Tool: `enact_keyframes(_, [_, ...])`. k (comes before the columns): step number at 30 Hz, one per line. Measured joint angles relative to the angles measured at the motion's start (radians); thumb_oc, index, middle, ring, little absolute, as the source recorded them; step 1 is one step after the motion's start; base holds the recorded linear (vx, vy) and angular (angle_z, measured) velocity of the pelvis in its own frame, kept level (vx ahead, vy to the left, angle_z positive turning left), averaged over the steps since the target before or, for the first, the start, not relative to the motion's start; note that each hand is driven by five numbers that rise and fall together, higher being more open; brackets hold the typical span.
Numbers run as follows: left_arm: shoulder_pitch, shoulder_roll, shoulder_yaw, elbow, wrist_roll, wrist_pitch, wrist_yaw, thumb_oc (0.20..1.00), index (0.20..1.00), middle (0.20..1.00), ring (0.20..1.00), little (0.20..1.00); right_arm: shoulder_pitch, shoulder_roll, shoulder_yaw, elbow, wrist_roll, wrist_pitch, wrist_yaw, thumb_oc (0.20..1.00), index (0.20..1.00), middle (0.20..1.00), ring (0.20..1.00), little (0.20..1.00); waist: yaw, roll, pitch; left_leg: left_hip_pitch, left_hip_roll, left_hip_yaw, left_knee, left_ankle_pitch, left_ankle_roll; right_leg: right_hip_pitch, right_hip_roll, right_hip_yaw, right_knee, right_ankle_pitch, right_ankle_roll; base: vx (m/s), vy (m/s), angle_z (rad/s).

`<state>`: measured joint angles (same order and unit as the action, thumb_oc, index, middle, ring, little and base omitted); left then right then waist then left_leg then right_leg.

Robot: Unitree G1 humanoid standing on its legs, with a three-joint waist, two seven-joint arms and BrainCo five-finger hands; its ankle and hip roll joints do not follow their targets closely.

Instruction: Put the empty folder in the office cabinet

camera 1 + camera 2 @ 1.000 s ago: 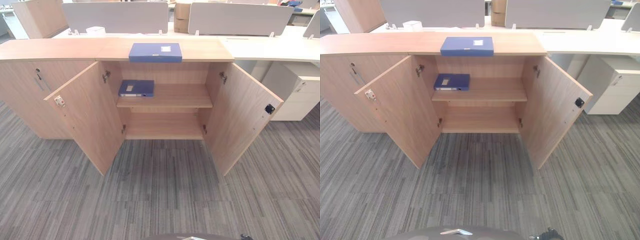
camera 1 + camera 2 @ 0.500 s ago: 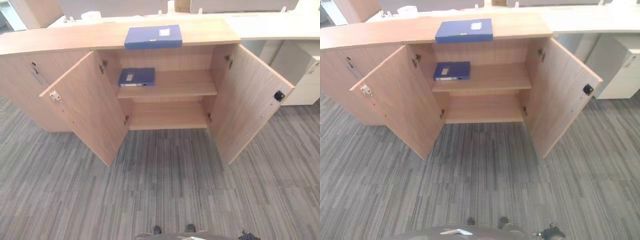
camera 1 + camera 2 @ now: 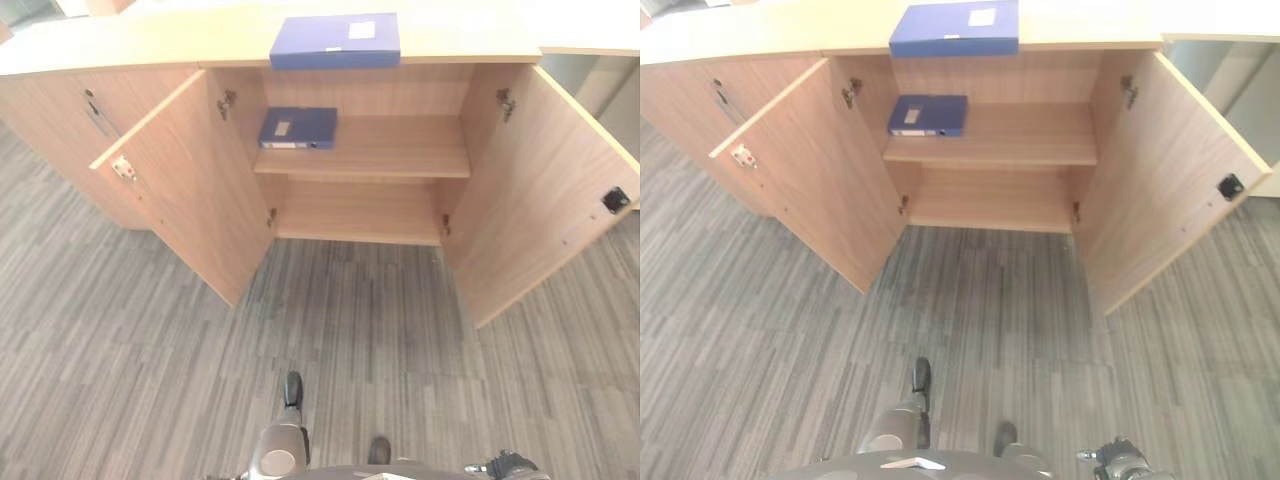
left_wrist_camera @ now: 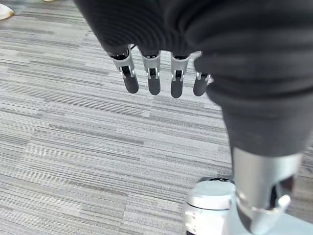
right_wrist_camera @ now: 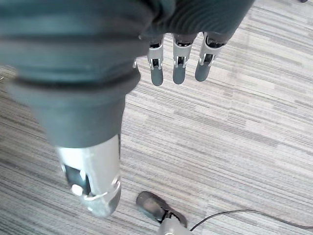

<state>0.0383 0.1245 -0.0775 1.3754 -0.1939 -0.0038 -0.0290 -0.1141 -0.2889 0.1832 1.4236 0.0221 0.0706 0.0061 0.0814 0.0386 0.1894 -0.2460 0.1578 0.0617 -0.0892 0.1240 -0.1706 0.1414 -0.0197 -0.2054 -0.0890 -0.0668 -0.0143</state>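
Floor: we see grey striped carpet [image 3: 350, 340] across the whole room in front of the cabinet.
Cabinet: a low wooden cabinet [image 3: 365, 205] with both doors swung wide open; left door [image 3: 190, 185] and right door [image 3: 545, 190] angle out toward us.
Top: a blue folder [image 3: 335, 42] lies flat on the cabinet top, above the open bay.
Shelf: a second blue folder [image 3: 298, 128] lies flat at the left end of the upper shelf [image 3: 400, 150]; the bottom shelf [image 3: 360, 215] is bare wood.
Neighbours: a closed wooden unit [image 3: 60, 130] stands to the left, touching the cabinet.
Left hand: in the wrist view we see the left hand [image 4: 161, 73] with fingers straight and relaxed, holding nothing, hanging over the carpet.
Right hand: the right hand [image 5: 178, 58] looks the same, fingers extended, nothing in it, over the carpet.
Eye views vs wrist views: the eye views give us the cabinet and folders; the wrist views give us the hands.
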Motion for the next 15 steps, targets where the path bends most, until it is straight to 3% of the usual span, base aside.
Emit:
enact_keyframes(2, [0.014, 0.002, 0.002, -0.002, -0.002, 0.001, 0.001, 1.000, 1.000, 1.000, 1.000, 1.000, -0.004, -0.002, -0.002, -0.001, 0.000, -0.002, 0.001, 1.000, 1.000, 1.000, 1.000, 1.000, 0.026, 0.008, -0.003, -0.008, -0.004, -0.020, 0.000, 0.022, 0.002, 0.022, -0.011, 0.039, 0.006, -0.003, 0.011, 0.41, 0.225, -0.64])
enact_keyframes(4, [0.046, 0.004, 0.010, -0.005, -0.008, -0.002, 0.002, 1.000, 1.000, 1.000, 1.000, 1.000, 0.002, 0.000, -0.022, 0.000, -0.001, -0.003, 0.002, 1.000, 1.000, 1.000, 1.000, 1.000, 0.041, 0.013, -0.015, 0.030, -0.036, -0.042, 0.000, 0.050, 0.031, 0.083, -0.047, 0.073, 0.007, -0.037, 0.063, 0.54, 0.334, -0.78])
enact_keyframes(5, [0.078, -0.006, 0.040, 0.008, -0.005, -0.007, 0.009, 1.000, 1.000, 1.000, 1.000, 1.000, 0.020, 0.003, -0.058, 0.003, 0.000, -0.004, 0.001, 1.000, 1.000, 1.000, 1.000, 1.000, 0.045, 0.002, -0.040, 0.071, -0.075, -0.038, 0.012, 0.073, 0.057, 0.118, -0.088, 0.074, 0.017, -0.077, 0.097, 0.36, 0.335, -0.46])
enact_keyframes(6, [0.075, -0.009, 0.054, 0.015, -0.004, -0.007, 0.013, 1.000, 1.000, 1.000, 1.000, 1.000, 0.051, 0.011, -0.085, 0.003, 0.004, -0.004, 0.002, 1.000, 1.000, 1.000, 1.000, 1.000, 0.046, -0.009, -0.050, 0.090, -0.101, -0.017, 0.028, 0.092, 0.059, 0.113, -0.114, 0.073, 0.089, -0.113, 0.116, 0.25, 0.420, -0.28])
enact_keyframes(7, [0.078, -0.020, 0.058, 0.023, 0.003, -0.009, 0.018, 1.000, 1.000, 1.000, 1.000, 1.000, 0.074, 0.029, -0.097, 0.004, 0.025, -0.003, 0.003, 1.000, 1.000, 1.000, 1.000, 1.000, 0.040, -0.036, -0.069, 0.125, -0.138, -0.005, 0.020, 0.069, 0.114, 0.014, -0.166, 0.045, 0.329, -0.138, 0.122, 0.13, 0.310, -0.17])
enact_keyframes(8, [0.082, -0.026, 0.062, 0.026, 0.003, -0.012, 0.019, 1.000, 1.000, 1.000, 1.000, 1.000, 0.084, 0.040, -0.109, 0.002, 0.040, 0.000, 0.001, 1.000, 1.000, 1.000, 1.000, 1.000, 0.039, -0.026, -0.087, 0.149, -0.147, 0.015, 0.015, 0.083, 0.141, -0.062, -0.208, 0.025, 0.509, -0.120, 0.114, 0.20, 0.386, -0.26])
enact_keyframes(9, [0.077, -0.022, 0.076, 0.037, 0.003, -0.010, 0.022, 1.000, 1.000, 1.000, 1.000, 1.000, 0.076, 0.061, -0.096, -0.007, 0.060, 0.000, 0.001, 1.000, 1.000, 1.000, 1.000, 1.000, 0.034, -0.047, -0.080, 0.169, -0.174, 0.020, 0.030, 0.072, 0.180, -0.196, -0.287, 0.044, 0.794, -0.049, 0.121, 0.34, 0.333, -0.14])
enact_keyframes(10, [0.071, -0.017, 0.062, 0.034, 0.003, -0.008, 0.022, 1.000, 1.000, 1.000, 1.000, 1.000, 0.099, 0.068, -0.108, -0.025, 0.085, -0.001, 0.001, 1.000, 1.000, 1.000, 1.000, 1.000, 0.013, -0.058, -0.079, 0.202, -0.210, 0.010, 0.039, 0.038, 0.217, -0.278, -0.366, 0.012, 0.944, -0.057, 0.107, 0.34, 0.325, 0.13])
enact_keyframes(11, [0.068, -0.012, 0.035, 0.033, 0.004, -0.008, 0.025, 1.000, 1.000, 1.000, 1.000, 1.000, 0.099, 0.067, -0.110, -0.031, 0.102, -0.003, -0.008, 1.000, 1.000, 1.000, 1.000, 1.000, 0.000, -0.053, -0.072, 0.220, -0.226, -0.002, 0.046, 0.025, 0.234, -0.305, -0.404, -0.022, 0.969, -0.066, 0.096, 0.27, 0.087, 0.22])
enact_keyframes(12, [0.069, -0.010, 0.006, 0.017, 0.002, -0.012, 0.028, 1.000, 1.000, 1.000, 1.000, 1.000, 0.099, 0.056, -0.122, -0.037, 0.137, -0.003, -0.020, 1.000, 1.000, 1.000, 1.000, 1.000, -0.006, -0.031, -0.070, 0.242, -0.227, -0.012, 0.035, 0.002, 0.252, -0.362, -0.394, -0.020, 0.932, -0.084, 0.099, 0.18, -0.069, 0.18])
enact_keyframes(13, [0.068, -0.014, -0.003, 0.010, 0.002, -0.017, 0.031, 1.000, 1.000, 1.000, 1.000, 1.000, 0.090, 0.049, -0.120, -0.044, 0.153, -0.006, -0.022, 1.000, 1.000, 1.000, 1.000, 1.000, -0.020, -0.016, -0.063, 0.255, -0.223, -0.024, 0.035, -0.019, 0.244, -0.388, -0.365, -0.033, 0.873, -0.096, 0.101, 0.29, -0.131, 0.23])
enact_keyframes(14, [0.062, -0.003, 0.001, -0.009, 0.002, -0.028, 0.039, 1.000, 1.000, 1.000, 1.000, 1.000, 0.071, 0.048, -0.119, -0.057, 0.174, -0.017, -0.027, 1.000, 1.000, 1.000, 1.000, 1.000, -0.043, -0.003, -0.042, 0.260, -0.213, -0.036, 0.033, -0.009, 0.221, -0.395, -0.309, -0.024, 0.717, -0.102, 0.113, 0.29, -0.156, 0.48])
enact_keyframes(15, [0.058, 0.005, 0.000, -0.012, 0.003, -0.033, 0.039, 1.000, 1.000, 1.000, 1.000, 1.000, 0.071, 0.050, -0.119, -0.057, 0.189, -0.023, -0.029, 1.000, 1.000, 1.000, 1.000, 1.000, -0.050, 0.003, -0.034, 0.274, -0.217, -0.055, 0.028, -0.038, 0.187, -0.400, -0.272, -0.018, 0.599, -0.099, 0.125, 0.30, -0.157, 0.61])
